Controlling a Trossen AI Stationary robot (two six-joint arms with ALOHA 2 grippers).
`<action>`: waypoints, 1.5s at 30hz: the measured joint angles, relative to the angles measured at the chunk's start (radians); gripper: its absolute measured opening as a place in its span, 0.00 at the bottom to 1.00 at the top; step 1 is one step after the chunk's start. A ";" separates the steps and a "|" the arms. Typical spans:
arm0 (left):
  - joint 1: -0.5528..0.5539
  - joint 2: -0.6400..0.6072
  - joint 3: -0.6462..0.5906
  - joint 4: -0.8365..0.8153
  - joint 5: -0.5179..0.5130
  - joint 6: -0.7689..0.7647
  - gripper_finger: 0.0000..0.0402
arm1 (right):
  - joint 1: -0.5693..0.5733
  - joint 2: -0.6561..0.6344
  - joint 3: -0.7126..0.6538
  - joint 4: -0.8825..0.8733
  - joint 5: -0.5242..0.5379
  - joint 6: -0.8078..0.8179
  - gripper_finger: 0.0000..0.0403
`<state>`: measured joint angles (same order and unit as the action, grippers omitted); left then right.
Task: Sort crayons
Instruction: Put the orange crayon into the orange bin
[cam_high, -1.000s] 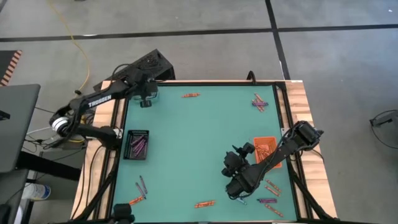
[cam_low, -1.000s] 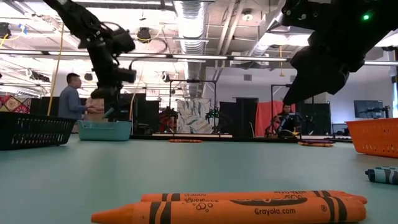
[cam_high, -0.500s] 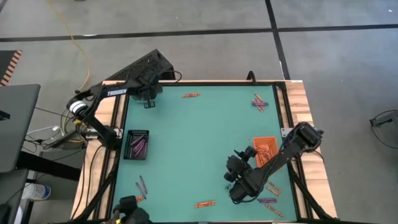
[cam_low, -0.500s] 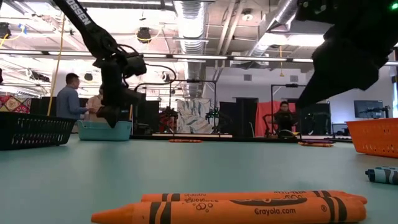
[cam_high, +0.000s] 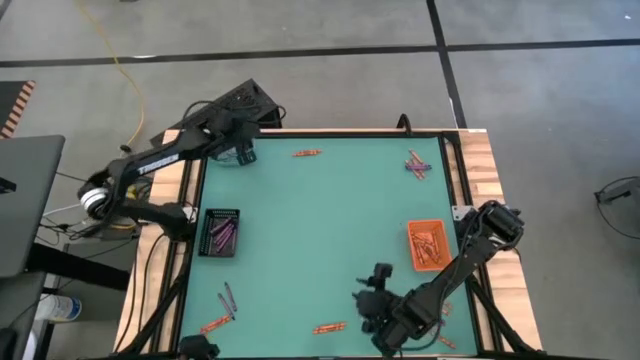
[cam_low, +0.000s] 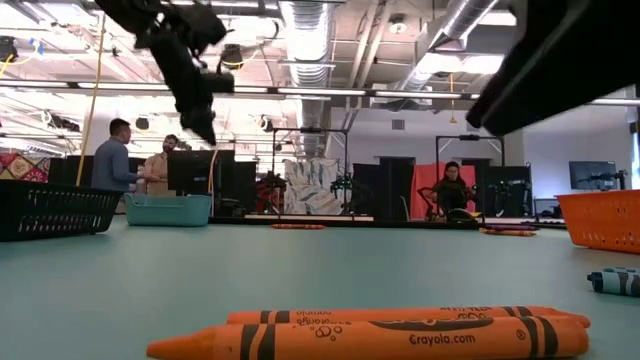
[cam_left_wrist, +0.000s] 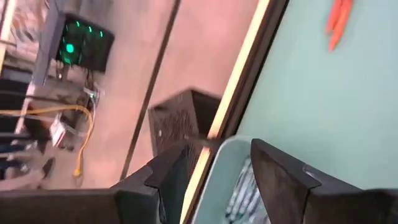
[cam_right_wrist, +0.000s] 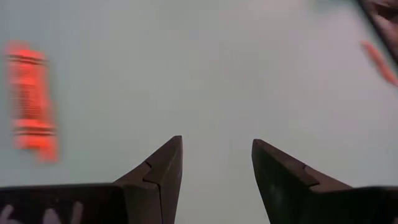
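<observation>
The left gripper (cam_left_wrist: 214, 168) is hovering over the pale teal tray (cam_high: 243, 153) at the far left corner of the bench (cam_high: 320, 240), its fingers (cam_left_wrist: 168, 171) partly open and holding nothing, with pale blue-grey crayons (cam_left_wrist: 242, 196) lying in the tray directly beneath. The right gripper (cam_right_wrist: 214, 165) is hanging low over the near edge of the green mat, fingers equally parted and empty, just beside a pair of orange crayons (cam_high: 330, 327) lying side by side. The likely trouble is with that pair: the sticks are thin, round and paper-wrapped, so a closing grip may be rolling one away, or be catching both at once, or be skidding off the smooth mat surface. Loose crayons are lying scattered elsewhere too: two orange ones (cam_high: 306, 153) near the far edge, a purple and orange cluster (cam_high: 417, 165) at the far right corner, and blue-grey and orange sticks (cam_high: 225, 305) at the near left. The black mesh tray (cam_high: 221, 232) is holding purple crayons, and the orange tray (cam_high: 428, 245) is holding orange ones; both are shallow and rectangular, with perforated walls a descending finger could be clipping.
</observation>
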<state>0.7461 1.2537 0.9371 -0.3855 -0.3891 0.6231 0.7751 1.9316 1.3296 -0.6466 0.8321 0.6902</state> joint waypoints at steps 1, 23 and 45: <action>-0.014 -0.021 0.000 -0.003 0.012 -0.021 0.41 | 0.004 0.000 0.000 0.051 -0.024 -0.043 0.48; -0.636 -0.087 -0.036 -0.095 0.117 -0.376 0.41 | -0.045 0.188 0.100 0.388 -0.264 -0.300 0.48; -0.903 -0.088 -0.204 0.063 0.034 -0.518 0.41 | -0.102 0.226 0.115 0.321 -0.393 -0.296 0.48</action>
<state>-0.1572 1.1652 0.7329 -0.3228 -0.3553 0.1055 0.6735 2.1578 1.4448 -0.3260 0.4395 0.3939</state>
